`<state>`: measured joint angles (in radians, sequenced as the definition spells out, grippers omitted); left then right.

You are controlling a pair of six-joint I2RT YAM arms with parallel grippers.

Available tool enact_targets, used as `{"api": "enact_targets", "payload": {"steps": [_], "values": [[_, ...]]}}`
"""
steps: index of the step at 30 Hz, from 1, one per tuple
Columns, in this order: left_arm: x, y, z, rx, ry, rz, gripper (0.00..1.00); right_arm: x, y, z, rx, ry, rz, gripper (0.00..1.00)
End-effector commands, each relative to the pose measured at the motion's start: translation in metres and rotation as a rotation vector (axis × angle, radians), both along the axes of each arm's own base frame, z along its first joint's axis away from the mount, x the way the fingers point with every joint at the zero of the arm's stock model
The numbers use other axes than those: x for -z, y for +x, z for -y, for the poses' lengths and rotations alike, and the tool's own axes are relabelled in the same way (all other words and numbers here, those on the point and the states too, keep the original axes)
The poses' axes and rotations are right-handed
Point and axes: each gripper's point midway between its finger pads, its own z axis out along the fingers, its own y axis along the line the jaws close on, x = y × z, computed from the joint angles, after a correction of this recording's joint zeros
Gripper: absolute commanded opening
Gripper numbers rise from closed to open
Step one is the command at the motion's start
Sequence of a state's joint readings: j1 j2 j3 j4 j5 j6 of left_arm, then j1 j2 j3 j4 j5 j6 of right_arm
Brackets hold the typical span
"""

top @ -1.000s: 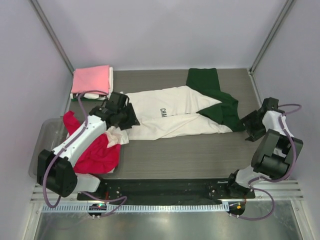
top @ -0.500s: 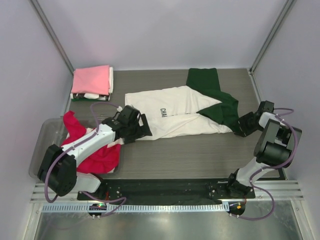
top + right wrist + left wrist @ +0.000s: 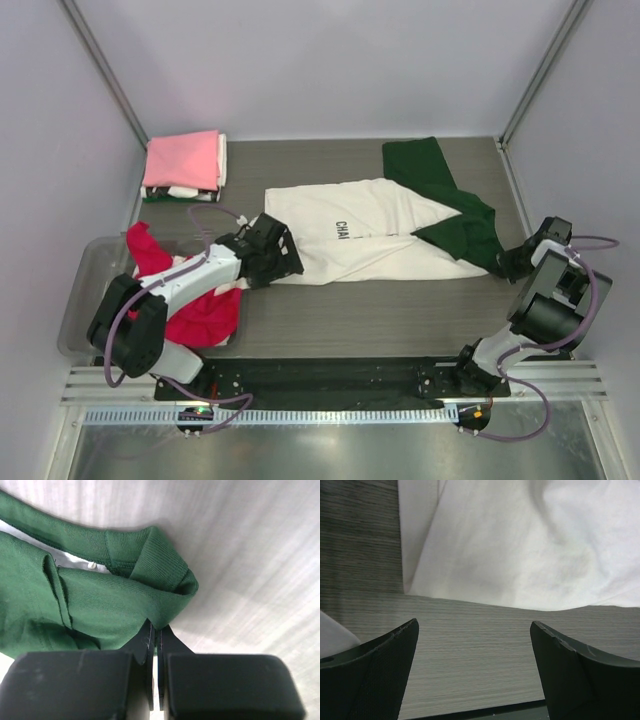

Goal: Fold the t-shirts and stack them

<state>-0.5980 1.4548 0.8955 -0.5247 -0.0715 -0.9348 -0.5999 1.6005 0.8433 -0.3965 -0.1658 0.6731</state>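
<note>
Cream tee [image 3: 370, 235] lies mid-surface [image 3: 380, 315], its green sleeves and shoulder at right. Right gripper [image 3: 156, 630] jaws pinched tight on tee's green part by collar. Left gripper [image 3: 474, 625] jaws wide apart, empty, beside cream hem. Risk: thin pinch slips, or pull drags whole tee. Print reads "CHA", rest hidden.

A grey wood-grain table [image 3: 360, 320] fills the middle of the overhead view; its streaked surface also shows in the left wrist view [image 3: 480, 650] and the right wrist view [image 3: 240, 555]. A clear plastic bin [image 3: 82, 290] sits at the table's left edge. Plain pale walls [image 3: 330, 70] enclose the space, with a slanted metal post [image 3: 105, 70] at the left corner and another post [image 3: 540, 75] at the right. Along the near edge lie a black base plate [image 3: 340, 378], a white slotted rail [image 3: 330, 415] and a shiny metal sheet [image 3: 330, 455].
</note>
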Motion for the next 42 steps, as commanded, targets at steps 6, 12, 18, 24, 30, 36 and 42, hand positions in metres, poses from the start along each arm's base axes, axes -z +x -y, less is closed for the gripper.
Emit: {"api": "enact_targets", "payload": {"steps": [6,12,18,24,30,36,42], "values": [[0.009,0.001,-0.016,-0.084,0.043,0.050,0.87,-0.007,-0.018,0.020,0.076,-0.071,-0.013,0.01],[0.019,0.021,-0.015,-0.109,0.084,0.092,0.80,-0.001,-0.017,0.015,0.062,-0.045,-0.011,0.01],[0.033,0.045,-0.010,-0.069,0.167,0.089,0.59,0.001,-0.015,0.012,0.052,-0.029,0.001,0.01],[0.037,0.052,-0.007,-0.053,0.211,0.052,0.00,0.002,-0.014,0.011,0.048,-0.023,0.002,0.01],[-0.020,0.029,-0.058,-0.195,0.332,0.099,0.00,0.000,-0.023,0.018,0.086,-0.058,-0.035,0.01],[-0.049,0.006,-0.085,-0.317,0.246,0.192,0.42,0.002,-0.024,0.015,0.082,-0.043,-0.036,0.01],[-0.023,-0.011,-0.066,-0.269,0.136,0.160,1.00,0.003,-0.022,0.012,0.071,-0.029,-0.026,0.01]]}}
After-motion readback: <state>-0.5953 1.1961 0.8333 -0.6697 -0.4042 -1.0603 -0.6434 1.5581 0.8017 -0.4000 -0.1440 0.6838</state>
